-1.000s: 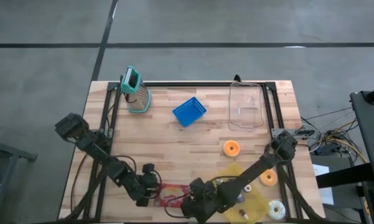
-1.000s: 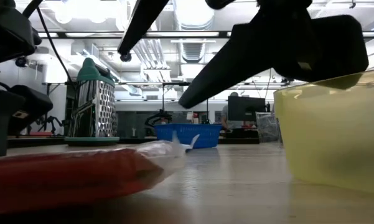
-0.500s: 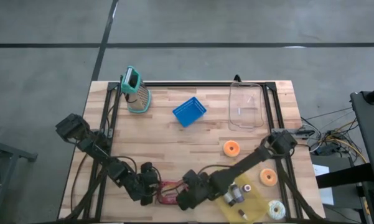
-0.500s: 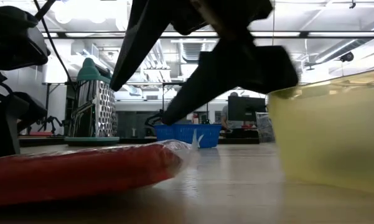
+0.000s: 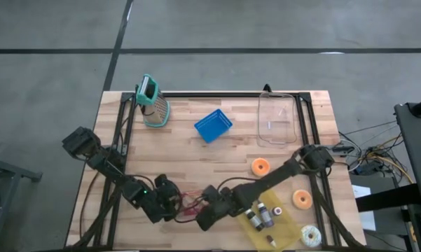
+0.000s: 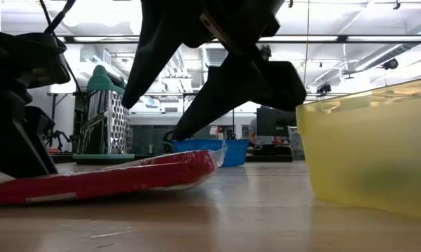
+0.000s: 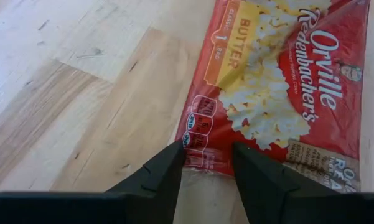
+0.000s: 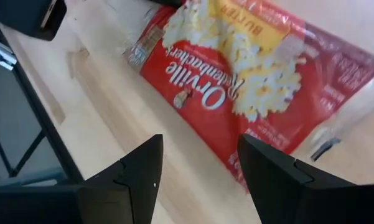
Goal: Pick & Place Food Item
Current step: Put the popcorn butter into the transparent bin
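Overhead, table-level, two wrist views; shared popcorn bag (image 7: 280,93).

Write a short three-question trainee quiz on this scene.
1. True or false: the left gripper holds an edge of the popcorn bag.
2. The right gripper is: A open above the bag, B shut on a doughnut.
3. Which colour is the basket near the grater?

Key: 1 false; 2 A; 3 blue.
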### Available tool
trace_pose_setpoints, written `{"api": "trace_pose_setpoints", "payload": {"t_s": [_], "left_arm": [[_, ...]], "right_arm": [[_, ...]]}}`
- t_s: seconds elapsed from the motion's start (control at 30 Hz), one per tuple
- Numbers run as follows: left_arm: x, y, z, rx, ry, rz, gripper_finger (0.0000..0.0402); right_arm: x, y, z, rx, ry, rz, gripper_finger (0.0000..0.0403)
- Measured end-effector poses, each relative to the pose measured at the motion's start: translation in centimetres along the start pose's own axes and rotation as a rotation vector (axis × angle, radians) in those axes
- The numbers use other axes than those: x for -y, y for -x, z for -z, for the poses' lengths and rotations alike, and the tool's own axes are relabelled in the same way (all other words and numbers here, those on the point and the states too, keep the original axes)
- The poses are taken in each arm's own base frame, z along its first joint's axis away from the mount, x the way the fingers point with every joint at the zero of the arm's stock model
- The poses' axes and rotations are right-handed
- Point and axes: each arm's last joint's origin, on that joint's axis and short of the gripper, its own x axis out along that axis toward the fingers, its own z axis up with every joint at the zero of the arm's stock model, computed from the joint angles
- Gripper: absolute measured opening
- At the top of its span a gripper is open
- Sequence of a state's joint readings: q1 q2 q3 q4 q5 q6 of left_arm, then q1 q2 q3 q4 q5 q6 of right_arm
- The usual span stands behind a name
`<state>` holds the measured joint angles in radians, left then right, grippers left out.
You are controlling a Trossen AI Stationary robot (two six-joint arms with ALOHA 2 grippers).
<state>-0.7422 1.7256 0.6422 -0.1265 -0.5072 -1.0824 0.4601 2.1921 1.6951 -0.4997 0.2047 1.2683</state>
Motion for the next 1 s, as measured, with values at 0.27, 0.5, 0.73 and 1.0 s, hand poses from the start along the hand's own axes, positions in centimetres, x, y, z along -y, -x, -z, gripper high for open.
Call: {"api": "trace_pose_setpoints", "payload": {"t_s": [0.27, 0.5, 0.73, 1.0], "left_arm": [[-0.1, -0.1, -0.2, 0.014, 0.029, -0.014, 0.0149], [-1.0, -0.6, -1.0, 0.032, 0.073, -0.073, 0.0149], [-1.8, -0.8, -2.1, 0.029, 0.110, -0.104, 0.0149], [-1.9, -0.7, -2.1, 0.020, 0.105, -0.100, 0.0149]], "right_arm": [[1.2, 1.2, -2.8, 0.014, 0.009, 0.070, 0.0203], [2.5, 4.6, -5.2, 0.004, -0.004, 0.170, 0.0203], [2.7, 5.7, -5.8, 0.007, 0.000, 0.172, 0.0203], [4.1, 4.5, -5.0, -0.017, 0.014, 0.227, 0.0203]]}}
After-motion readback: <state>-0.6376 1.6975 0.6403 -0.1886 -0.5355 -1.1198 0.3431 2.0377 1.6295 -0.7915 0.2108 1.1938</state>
